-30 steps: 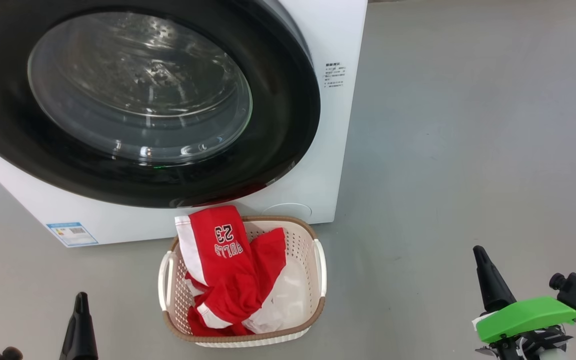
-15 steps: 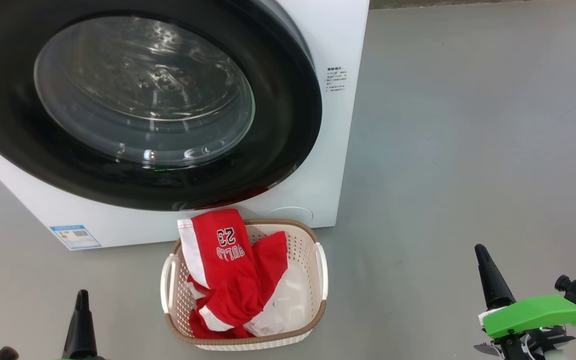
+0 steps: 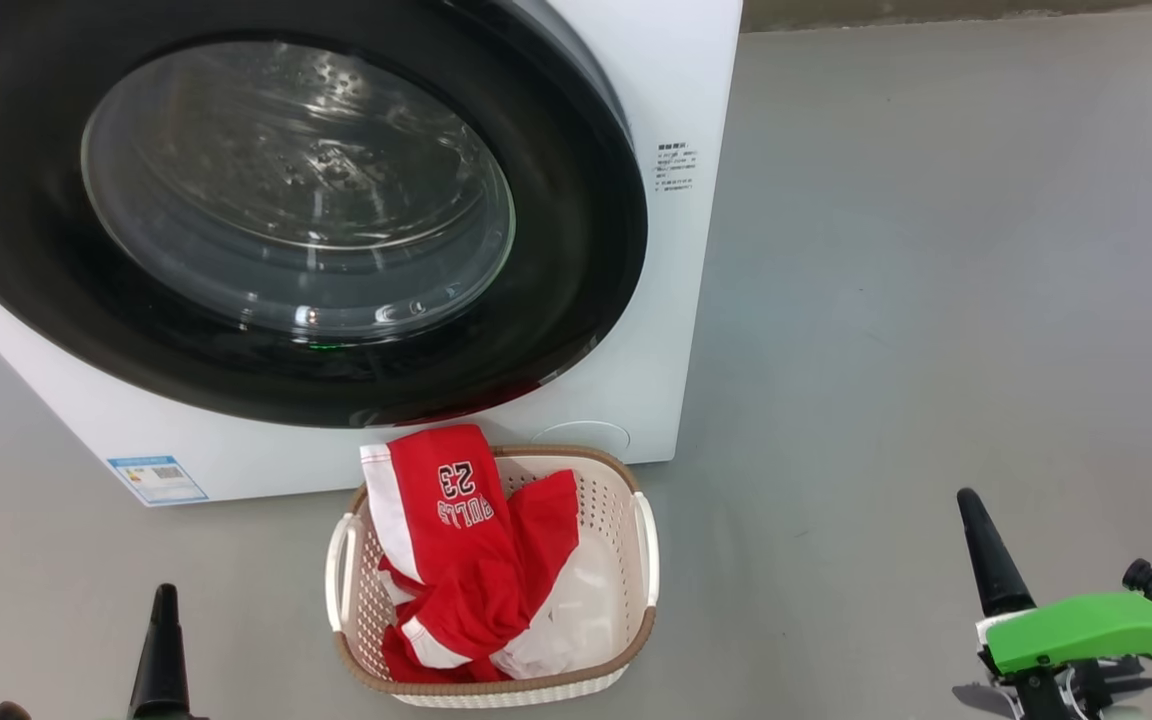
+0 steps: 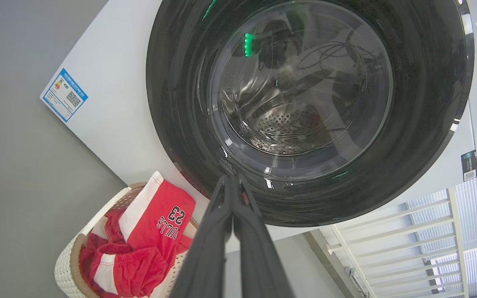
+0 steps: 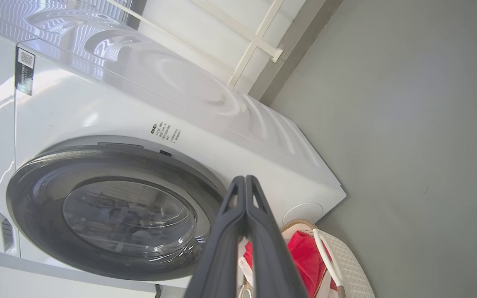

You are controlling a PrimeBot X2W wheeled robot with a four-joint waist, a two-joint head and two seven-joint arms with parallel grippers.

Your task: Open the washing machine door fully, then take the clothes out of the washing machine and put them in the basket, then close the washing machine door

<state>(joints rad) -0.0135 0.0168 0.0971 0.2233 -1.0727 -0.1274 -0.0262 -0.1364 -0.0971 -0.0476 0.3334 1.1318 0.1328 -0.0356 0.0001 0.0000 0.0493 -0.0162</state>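
We judge the washing machine door (image 3: 576,200) slightly ajar. Red clothes (image 3: 456,530) lie in the basket (image 3: 608,500). Left tool (image 3: 165,595) and right tool (image 3: 969,505) are clenched, empty; door lies ahead, nearer the left tool.

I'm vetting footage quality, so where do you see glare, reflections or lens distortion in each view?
Head view: evenly lit, sharp, small glints on the washing machine door glass. Left wrist view: green glints and dark reflections partly mask the drum. Right wrist view: rippled bright reflections on the washing machine top; edges bowed by the wide lens.
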